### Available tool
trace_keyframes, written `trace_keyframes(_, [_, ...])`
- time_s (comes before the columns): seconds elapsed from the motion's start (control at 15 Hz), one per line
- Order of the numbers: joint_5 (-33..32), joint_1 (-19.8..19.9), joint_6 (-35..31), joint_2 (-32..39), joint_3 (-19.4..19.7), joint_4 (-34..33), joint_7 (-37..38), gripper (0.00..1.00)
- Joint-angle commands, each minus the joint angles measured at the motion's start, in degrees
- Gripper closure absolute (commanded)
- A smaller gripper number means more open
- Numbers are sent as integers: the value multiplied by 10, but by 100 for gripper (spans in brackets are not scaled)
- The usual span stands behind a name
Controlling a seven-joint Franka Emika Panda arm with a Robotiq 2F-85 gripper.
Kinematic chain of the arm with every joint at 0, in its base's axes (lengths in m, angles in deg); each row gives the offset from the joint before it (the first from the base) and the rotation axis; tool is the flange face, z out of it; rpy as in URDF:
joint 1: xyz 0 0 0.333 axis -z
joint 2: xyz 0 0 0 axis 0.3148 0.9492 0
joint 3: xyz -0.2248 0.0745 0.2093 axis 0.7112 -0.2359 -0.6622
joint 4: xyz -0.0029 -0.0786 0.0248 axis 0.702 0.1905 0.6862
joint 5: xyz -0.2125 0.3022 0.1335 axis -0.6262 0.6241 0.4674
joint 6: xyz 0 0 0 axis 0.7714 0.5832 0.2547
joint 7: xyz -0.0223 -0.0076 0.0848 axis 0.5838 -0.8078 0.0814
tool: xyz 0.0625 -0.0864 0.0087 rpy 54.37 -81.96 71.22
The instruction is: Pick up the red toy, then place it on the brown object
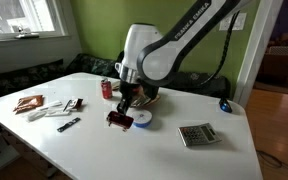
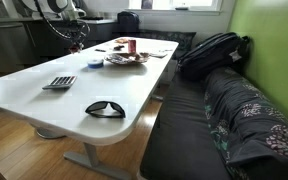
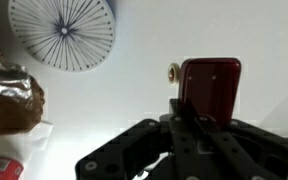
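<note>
**Pincer [image 3: 202, 128] clamped on red toy [image 3: 209, 88] beside a round disc [image 3: 62, 32]**

Seen from the wrist, the black jaws stand narrow, closed on the near end of the dark-red boxy toy. The rest of the toy sticks out beyond them, with a small gold-coloured ring at its left edge. The toy hangs clear of the white table [image 1: 234, 150].

In an exterior view the pincer [image 1: 118, 105] hangs under the white arm [image 1: 159, 50] with the toy at its tip, just beside the white-and-blue spoked disc. The brown bowl [image 3: 9, 100] lies at the left edge of the wrist view, apart from the toy and near the disc, with something crinkled and shiny on it. An upright red can [image 1: 107, 89] stands close behind the pincer.

Farther off on the table are a grey calculator [image 1: 196, 134], some flat packets [image 1: 29, 103] and, in an exterior view, dark sunglasses [image 2: 105, 108] near the table's edge. A black backpack [image 2: 212, 50] sits on the bench alongside.

Lettering runs along the arm and reads 'FRANKA EMIKA'. The can's label is blurred.
</note>
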Motion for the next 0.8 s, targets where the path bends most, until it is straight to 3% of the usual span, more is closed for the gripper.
trace_keyframes(0.0, [4,9,-4,-12,-6,8,-7,95])
trace_keyframes(0.13, [3,8,1,-12,-3,5,-7,99])
trace_keyframes(0.2, [8,-4,-17,-1,13,-5,32,99])
trace_keyframes(0.4, [67,49,-13,-18,-2,-7,50,99])
trace_keyframes(0.73, [148,134,-24,-24,8,12,53,99])
